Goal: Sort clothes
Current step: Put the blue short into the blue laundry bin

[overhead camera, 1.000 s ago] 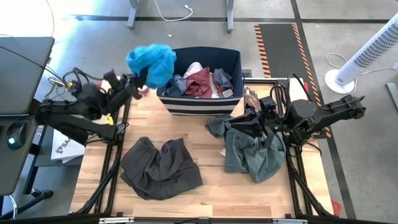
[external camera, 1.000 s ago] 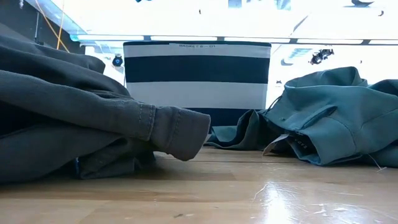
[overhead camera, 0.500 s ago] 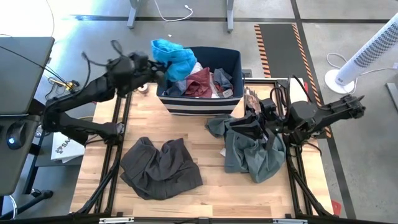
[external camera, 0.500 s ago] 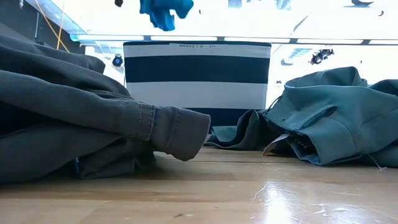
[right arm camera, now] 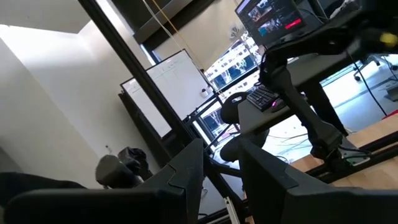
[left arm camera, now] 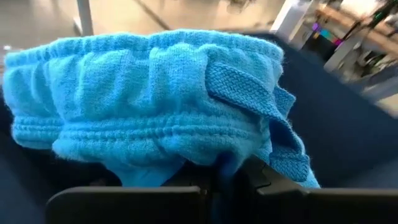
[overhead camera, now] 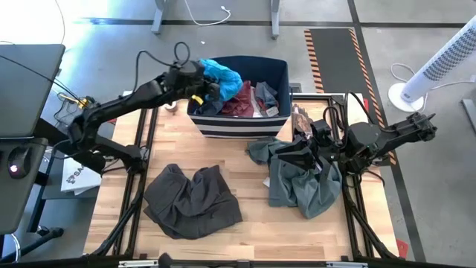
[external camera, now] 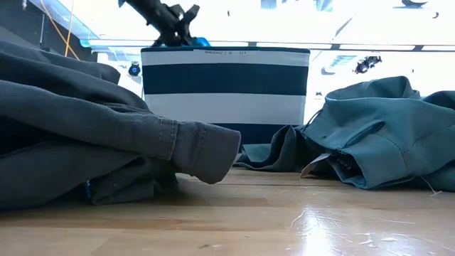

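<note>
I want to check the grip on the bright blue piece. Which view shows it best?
The left wrist view: the bright blue piece fills it, pinched by the shut left gripper. The high view shows it small over the navy bin; the low view only a sliver; the right wrist view nothing.

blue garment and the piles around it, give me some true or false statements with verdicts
1. The left pincer is shut on the bright blue garment over the striped bin. True.
2. The dark trousers lie inside the bin. False: they lie on the table, in front of the bin.
3. The grey-green shirt lies on the table's right side, by the right arm. True.
4. The bin is empty. False: a maroon piece and others lie in it.
</note>
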Motion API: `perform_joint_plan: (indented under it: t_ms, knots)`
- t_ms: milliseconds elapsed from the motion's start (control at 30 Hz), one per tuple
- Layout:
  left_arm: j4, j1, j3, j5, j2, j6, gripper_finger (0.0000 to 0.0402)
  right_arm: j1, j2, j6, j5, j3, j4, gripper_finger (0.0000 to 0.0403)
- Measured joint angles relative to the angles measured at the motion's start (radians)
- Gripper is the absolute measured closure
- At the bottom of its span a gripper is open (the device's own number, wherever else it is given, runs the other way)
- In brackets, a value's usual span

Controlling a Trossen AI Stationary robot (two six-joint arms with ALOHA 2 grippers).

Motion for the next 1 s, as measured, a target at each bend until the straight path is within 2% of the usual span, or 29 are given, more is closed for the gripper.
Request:
perform_joint_plan:
  t_ms: [200,400,733,1000]
  knots:
    - [-0.001,0.051,0.000,0.070,0.080,0.001,0.0376,0.000,0.000,0.011,0.000,0.000,-0.002,0.0304]
    - [-0.003,0.077,0.000,0.123,0.118,0.008,0.0334,0.000,0.000,0.011,-0.001,0.000,-0.007,0.0304]
    - [0.001,0.074,0.000,0.106,0.102,0.107,0.0237,0.000,0.000,0.038,-0.001,0.000,-0.043,0.0304]
    - [0.000,0.074,0.000,0.071,0.045,0.170,0.0211,0.000,0.000,0.038,-0.001,0.000,-0.044,0.0304]
